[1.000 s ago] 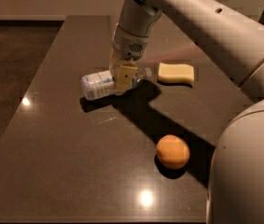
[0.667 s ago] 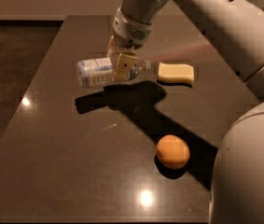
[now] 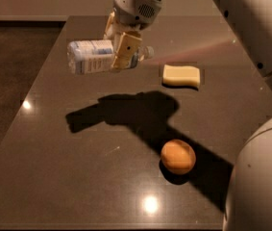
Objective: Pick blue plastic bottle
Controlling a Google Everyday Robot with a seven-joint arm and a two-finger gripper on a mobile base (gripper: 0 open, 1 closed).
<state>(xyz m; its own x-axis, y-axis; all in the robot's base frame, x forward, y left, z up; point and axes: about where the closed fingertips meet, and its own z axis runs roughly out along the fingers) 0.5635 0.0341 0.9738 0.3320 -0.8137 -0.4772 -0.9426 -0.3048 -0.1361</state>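
The blue plastic bottle (image 3: 91,57) is a small clear bottle with a pale blue-and-white label. It hangs sideways in the air above the dark table (image 3: 54,167), its cap end pointing right. My gripper (image 3: 120,47) reaches down from the top and is shut on the bottle around its right half. The bottle's shadow lies on the table below it.
A wavy-edged yellow sponge (image 3: 181,75) lies on the table to the right of the gripper. An orange fruit (image 3: 178,156) sits nearer the front. My white arm and base (image 3: 258,177) fill the right side. The table's left edge drops to a dark floor.
The gripper has lifted the bottle off the table and carried it higher. The bottle's shadow has separated from it and spread over the tabletop.
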